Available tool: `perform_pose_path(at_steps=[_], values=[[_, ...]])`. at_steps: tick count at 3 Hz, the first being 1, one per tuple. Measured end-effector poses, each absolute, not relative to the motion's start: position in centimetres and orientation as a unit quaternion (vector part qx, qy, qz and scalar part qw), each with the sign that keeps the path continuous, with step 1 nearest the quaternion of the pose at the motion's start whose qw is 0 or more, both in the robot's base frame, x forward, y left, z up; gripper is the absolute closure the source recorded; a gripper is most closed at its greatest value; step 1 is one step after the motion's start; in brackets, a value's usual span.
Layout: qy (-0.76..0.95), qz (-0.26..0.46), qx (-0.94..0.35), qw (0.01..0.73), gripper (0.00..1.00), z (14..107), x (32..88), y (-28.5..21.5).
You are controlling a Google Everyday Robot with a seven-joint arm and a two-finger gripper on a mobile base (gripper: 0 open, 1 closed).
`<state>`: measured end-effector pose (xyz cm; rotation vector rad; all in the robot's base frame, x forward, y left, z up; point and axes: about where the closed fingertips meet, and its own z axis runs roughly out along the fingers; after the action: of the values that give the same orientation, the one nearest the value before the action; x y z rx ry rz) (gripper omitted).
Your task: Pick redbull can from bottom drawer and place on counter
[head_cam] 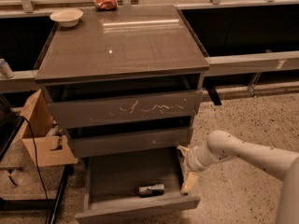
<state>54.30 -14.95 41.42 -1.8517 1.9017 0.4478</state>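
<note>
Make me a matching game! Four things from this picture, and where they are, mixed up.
1 redbull can
2 white bowl
3 gripper
4 cardboard box

A by the right edge of the open bottom drawer
B on the back left corner of the counter
C lying on the drawer floor
D beside the cabinet, picture-left

Pairs: 1-C, 2-B, 3-A, 4-D
</note>
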Motion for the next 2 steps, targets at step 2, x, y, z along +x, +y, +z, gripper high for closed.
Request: perform_pose_path(at_steps=[2], values=[[0.688,0.18,-0.668,0.218,0.0,37.18,55.84,-14.45]])
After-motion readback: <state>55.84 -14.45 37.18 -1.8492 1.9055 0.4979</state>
